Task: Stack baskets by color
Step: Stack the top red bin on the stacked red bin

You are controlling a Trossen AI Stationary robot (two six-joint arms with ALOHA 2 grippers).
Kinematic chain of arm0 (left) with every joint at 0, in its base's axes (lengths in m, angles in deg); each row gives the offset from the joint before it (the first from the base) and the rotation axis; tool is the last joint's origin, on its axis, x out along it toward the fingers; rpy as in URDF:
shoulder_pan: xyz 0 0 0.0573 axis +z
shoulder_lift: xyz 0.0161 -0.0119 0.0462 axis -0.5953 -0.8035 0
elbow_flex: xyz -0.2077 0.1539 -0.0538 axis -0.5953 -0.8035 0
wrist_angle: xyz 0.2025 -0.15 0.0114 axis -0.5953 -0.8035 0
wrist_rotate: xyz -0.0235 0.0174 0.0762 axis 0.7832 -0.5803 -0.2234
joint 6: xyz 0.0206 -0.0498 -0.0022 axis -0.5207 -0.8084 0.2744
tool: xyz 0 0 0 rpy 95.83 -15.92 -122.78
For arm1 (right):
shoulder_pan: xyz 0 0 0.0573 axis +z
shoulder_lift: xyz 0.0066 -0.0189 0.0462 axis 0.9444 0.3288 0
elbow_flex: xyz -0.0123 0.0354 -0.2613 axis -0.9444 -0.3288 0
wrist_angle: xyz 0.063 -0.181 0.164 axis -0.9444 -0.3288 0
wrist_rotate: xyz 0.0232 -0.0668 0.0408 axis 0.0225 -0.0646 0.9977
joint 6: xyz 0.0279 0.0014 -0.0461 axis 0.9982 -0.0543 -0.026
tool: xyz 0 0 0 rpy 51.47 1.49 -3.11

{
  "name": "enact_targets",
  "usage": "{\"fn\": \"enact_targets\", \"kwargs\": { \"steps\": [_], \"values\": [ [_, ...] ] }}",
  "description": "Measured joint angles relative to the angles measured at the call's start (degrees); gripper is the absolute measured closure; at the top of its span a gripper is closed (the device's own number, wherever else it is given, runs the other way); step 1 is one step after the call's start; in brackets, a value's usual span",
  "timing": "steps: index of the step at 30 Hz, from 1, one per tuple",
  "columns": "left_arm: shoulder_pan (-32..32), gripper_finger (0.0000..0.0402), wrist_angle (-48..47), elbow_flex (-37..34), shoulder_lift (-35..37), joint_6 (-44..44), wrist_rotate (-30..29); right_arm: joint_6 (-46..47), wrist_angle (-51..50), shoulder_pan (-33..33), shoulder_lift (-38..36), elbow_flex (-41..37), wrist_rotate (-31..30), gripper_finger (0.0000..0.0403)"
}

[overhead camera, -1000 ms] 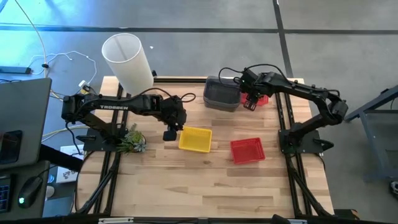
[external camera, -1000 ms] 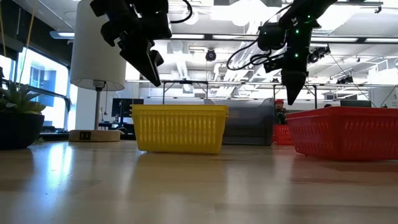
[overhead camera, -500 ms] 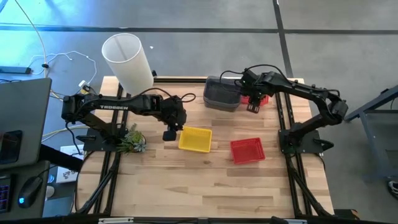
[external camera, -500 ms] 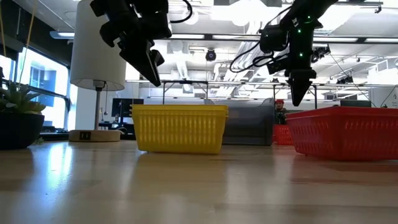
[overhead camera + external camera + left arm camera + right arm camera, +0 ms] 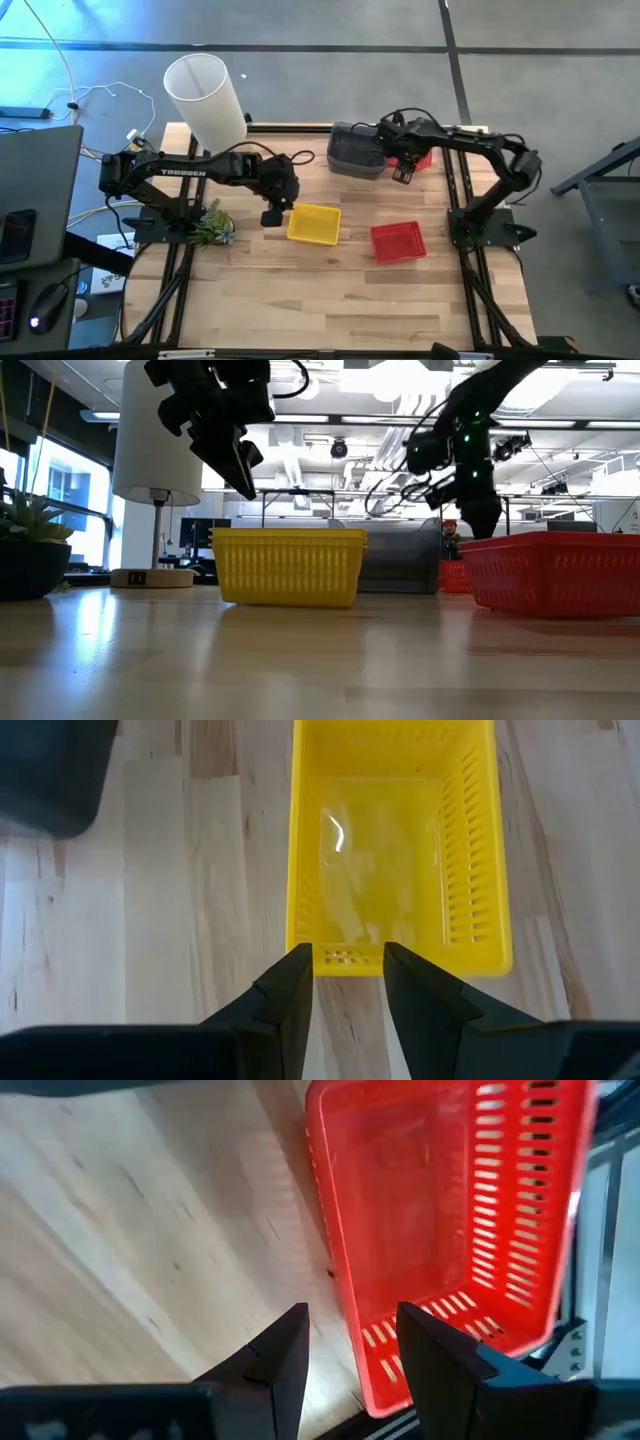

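Left gripper (image 5: 345, 955): hovers over the near short wall of the yellow basket (image 5: 314, 224) at mid-table, jaws apart and holding nothing.
Right gripper (image 5: 350, 1330): hangs at the far right of the table (image 5: 300, 290), over the long rim of the back red basket (image 5: 440, 1220), jaws apart and empty.
Risk, right side: the rim lies between the 2 fingers; coming down off line would likely press on the wall and tip or shove the basket against the frame.
Risk, left side: the thin mesh wall may flex and slip out of a shallow pinch.
Risk, stacking: the front red basket (image 5: 398, 241) lies askew, so nesting may jam.
Count, yellow: 1 outline seen.
Count, red: 2 places.
Count, grey basket (image 5: 357, 150): 1 outline at the back.
Nested layers: cannot tell.
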Motion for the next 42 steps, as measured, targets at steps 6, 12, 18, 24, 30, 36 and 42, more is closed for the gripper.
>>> {"fn": "enact_targets", "kwargs": {
  "steps": [6,12,18,24,30,36,42],
  "values": [
    [0.0,0.0291,-2.02,0.0,-0.01,0.0,0.0,0.74,1.51,-0.13,4.69,0.0,-0.88,0.0265],
    [0.0,0.0291,-2.22,0.0,-0.01,0.0,0.0,2.25,4.17,-0.13,7.58,0.04,-2.85,0.0265],
    [0.0,0.0291,-2.22,0.0,-0.02,0.0,-0.02,2.25,4.19,-0.15,8.14,0.19,-3.27,0.0294],
    [0.0,0.0291,-2.2,0.0,-0.02,0.0,-0.01,2.45,4.19,-0.39,8.2,0.15,-3.0,0.0379],
    [0.0,0.0291,-2.2,0.0,-0.02,-0.02,-0.02,2.53,4.14,-0.37,8.25,0.12,-3.03,0.0398],
    [0.0,0.0291,-2.22,0.0,-0.02,-0.02,0.0,2.71,2.97,-0.23,6.8,-0.09,-3.14,0.0401],
    [0.0,0.0291,-2.48,0.0,-0.02,-0.02,-0.02,6.19,-0.74,0.54,1.0,-0.09,-3.9,0.0402]
  ]
}}
